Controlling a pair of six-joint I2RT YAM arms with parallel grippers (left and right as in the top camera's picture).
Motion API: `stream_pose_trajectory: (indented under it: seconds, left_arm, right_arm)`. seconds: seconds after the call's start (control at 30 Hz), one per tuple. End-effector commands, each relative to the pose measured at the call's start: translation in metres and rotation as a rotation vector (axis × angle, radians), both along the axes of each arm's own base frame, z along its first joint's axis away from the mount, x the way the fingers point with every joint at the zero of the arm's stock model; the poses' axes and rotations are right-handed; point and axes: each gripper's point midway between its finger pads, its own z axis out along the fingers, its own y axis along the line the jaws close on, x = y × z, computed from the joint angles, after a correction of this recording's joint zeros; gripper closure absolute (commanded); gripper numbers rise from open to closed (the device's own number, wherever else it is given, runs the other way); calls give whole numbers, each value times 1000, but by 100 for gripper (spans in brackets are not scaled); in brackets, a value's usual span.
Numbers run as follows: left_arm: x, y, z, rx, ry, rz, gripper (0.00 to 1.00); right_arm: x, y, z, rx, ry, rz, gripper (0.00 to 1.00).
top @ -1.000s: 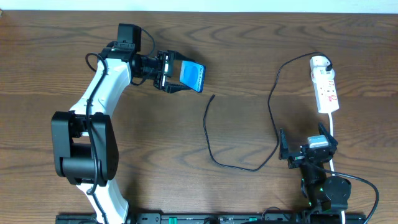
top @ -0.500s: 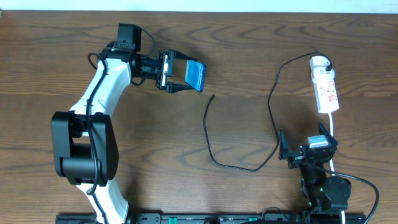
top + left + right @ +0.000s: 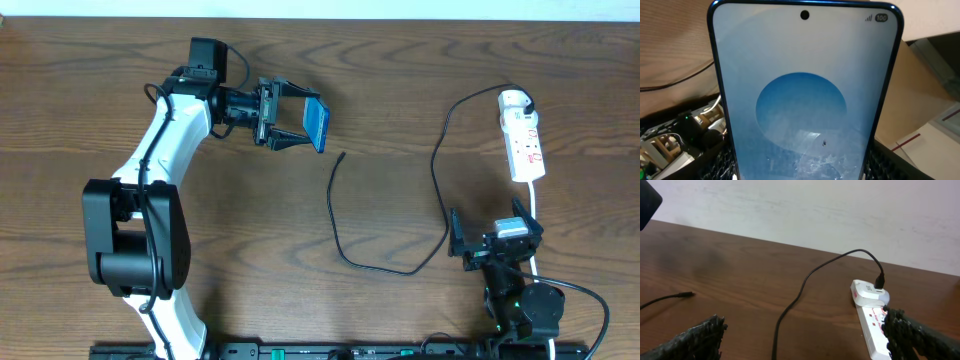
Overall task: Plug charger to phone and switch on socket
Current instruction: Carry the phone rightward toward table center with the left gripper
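Observation:
My left gripper (image 3: 296, 122) is shut on the phone (image 3: 317, 124) and holds it tilted on edge above the table at the back left. Its blue screen (image 3: 805, 95) fills the left wrist view. The charger (image 3: 437, 165) is a thin black cable. Its small tip (image 3: 342, 156) lies loose just right of and below the phone. Its black plug (image 3: 524, 100) sits in the rounded end of the socket (image 3: 524, 140), a white strip at the far right, also in the right wrist view (image 3: 871, 317). My right gripper (image 3: 487, 240) is open and empty near the front right.
The strip's white cord (image 3: 534, 205) runs down past my right gripper. The black cable loops across the middle of the wooden table (image 3: 400, 90). A white wall (image 3: 815, 210) stands behind the table.
My left gripper has turned the phone, so it now stands more on edge and shows narrower from above. The right arm and the cable have not moved.

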Motion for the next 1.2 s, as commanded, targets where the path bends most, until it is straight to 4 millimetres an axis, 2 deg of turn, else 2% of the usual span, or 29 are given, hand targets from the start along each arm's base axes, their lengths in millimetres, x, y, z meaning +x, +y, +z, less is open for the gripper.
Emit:
stream_pose_trajectory:
  seconds: [0.0,0.27,0.53,0.93,1.17]
  left_arm:
    - [-3,0,17,-48,-83,-31,34]
    - [0,2,10,-4,-204,-42,34]
    - [5,5,0,61,-206,-19,34]
    - [1,2,8,5,-47,2,34]
    - [1,2,8,3,-35,5,34]
  right_arm:
    - [0,2,-1,11,0,9,1]
    - [0,2,-1,11,0,9,1]
    - [0,2,-1,11,0,9,1]
    - [0,2,-1,11,0,9,1]
    - [-1,4,0,12,-4,22,1]
